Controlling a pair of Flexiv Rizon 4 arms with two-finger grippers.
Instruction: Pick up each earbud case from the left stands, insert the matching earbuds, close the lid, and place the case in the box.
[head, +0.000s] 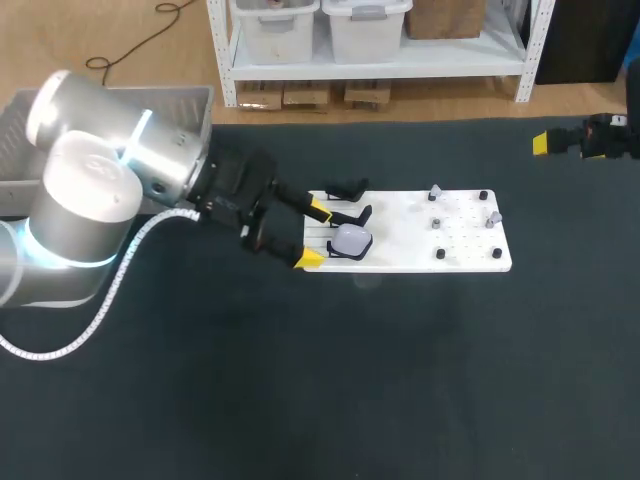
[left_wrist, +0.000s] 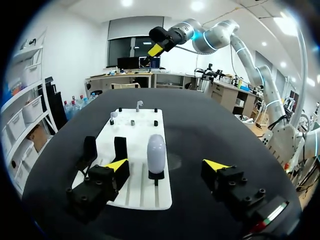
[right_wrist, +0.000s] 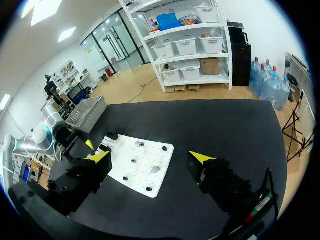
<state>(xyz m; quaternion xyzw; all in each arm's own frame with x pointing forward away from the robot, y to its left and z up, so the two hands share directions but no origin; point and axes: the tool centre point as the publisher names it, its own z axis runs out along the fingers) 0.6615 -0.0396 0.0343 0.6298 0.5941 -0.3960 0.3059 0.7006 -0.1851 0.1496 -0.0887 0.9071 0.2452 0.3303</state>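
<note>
A pale, rounded earbud case (head: 351, 240) stands upright on a black stand at the left end of the white board (head: 410, 255). Two other black stands (head: 350, 200) beside it are empty. My left gripper (head: 314, 235) is open, and the case (left_wrist: 156, 152) stands just ahead of the gap between its fingers, touching neither. Small earbuds (head: 435, 192) sit among black pegs on the board's right half. My right gripper (head: 545, 143) hangs open over the table's far right, well away from the board (right_wrist: 142, 167).
A grey basket (head: 150, 100) sits at the table's far left corner, partly hidden behind my left arm. The board lies in the middle of the dark table (head: 400, 380). In the left wrist view my right arm (left_wrist: 165, 40) is high beyond the board (left_wrist: 145, 190).
</note>
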